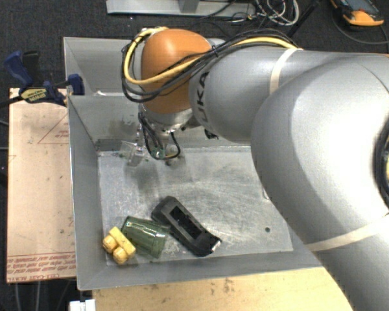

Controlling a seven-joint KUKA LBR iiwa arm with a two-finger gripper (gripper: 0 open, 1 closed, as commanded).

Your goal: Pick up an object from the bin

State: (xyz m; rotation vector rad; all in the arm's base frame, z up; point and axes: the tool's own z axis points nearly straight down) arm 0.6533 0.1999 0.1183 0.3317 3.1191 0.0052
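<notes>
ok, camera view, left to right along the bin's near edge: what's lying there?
Small yellow knobbly block → dark green translucent cup on its side → black oblong plastic tray.

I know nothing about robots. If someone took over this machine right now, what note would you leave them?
Pincer: low over bare floor near the back left of the bin. I cannot tell whether it is open or shut.
Things: three lie along the front. A yellow block sits at front left, a dark green cup lies on its side right beside it, and a black oblong tray is just right of the cup.
Done: nothing picked yet; all three lie well apart from the pincer.
Left: move to one, grasp it, lift it out.
</notes>
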